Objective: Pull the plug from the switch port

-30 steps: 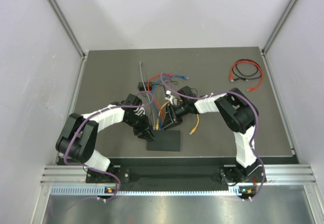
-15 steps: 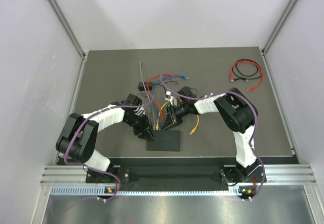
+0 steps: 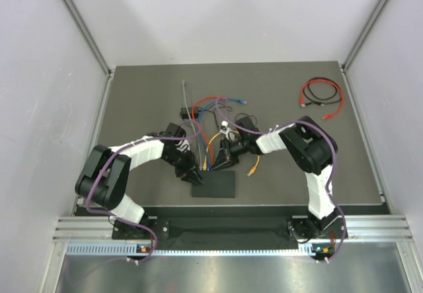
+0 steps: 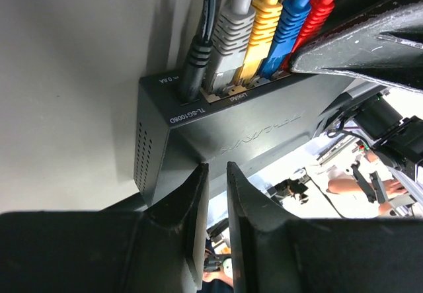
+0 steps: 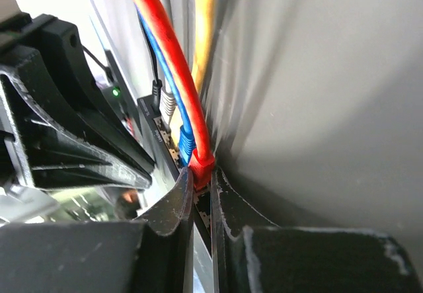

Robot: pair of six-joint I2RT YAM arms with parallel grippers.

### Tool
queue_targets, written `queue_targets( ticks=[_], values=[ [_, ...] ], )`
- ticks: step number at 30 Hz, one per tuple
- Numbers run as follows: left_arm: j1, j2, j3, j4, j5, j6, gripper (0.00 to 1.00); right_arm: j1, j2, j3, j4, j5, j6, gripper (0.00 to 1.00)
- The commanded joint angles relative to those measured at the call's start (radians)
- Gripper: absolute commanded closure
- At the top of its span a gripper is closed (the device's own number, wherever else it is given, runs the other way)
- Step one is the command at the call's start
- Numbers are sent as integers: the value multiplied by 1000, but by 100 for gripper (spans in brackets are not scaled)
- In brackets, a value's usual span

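Note:
The switch (image 3: 215, 185), a flat black box, lies near the table's front edge. In the left wrist view the switch (image 4: 218, 131) has a black, a grey, a yellow (image 4: 259, 35), a blue (image 4: 291, 28) and a red plug (image 4: 316, 16) in its sockets. My right gripper (image 5: 201, 177) is shut on the red plug (image 5: 201, 164) right at the socket; in the top view it (image 3: 222, 160) is at the switch's far edge. My left gripper (image 4: 217, 170) is nearly shut with nothing between its fingers, tips against the switch's top by its far left corner (image 3: 192, 176).
A coil of red and black cable (image 3: 322, 96) lies at the back right. A loose yellow plug (image 3: 252, 169) lies right of the switch. A grey strip (image 3: 185, 94) and blue cable ends (image 3: 238, 99) lie behind the grippers. Frame posts and walls stand at the table's sides.
My right gripper has turned slightly. The left arm and the switch have barely moved.

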Motion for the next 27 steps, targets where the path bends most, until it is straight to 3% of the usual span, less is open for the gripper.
queue_targets(
  ticks=[1,5,7,12,14,18,21,23,27],
  values=[
    [-7,30,-3,-6,-94,24,77,21,-11,-71,210,179,122,100],
    [-8,25,5,-15,-97,29,77,2,12,-130,388,156,275,100],
    [-8,26,6,-18,-98,32,77,-1,3,-124,360,171,268,100],
    [-7,27,12,-20,-98,38,77,18,-97,-4,-32,377,-72,100],
    [-8,26,15,-18,-98,38,77,30,-148,17,-90,476,-210,100],
    [-10,33,18,-15,-92,38,77,24,-178,53,-142,529,-272,100],
    [-11,39,18,-7,-89,34,77,15,-131,82,-125,449,-208,100],
    [-13,42,23,-4,-87,32,77,-7,-94,74,-17,307,-38,100],
    [-19,54,26,0,-89,31,77,-8,-50,10,152,234,180,100]
  ],
)
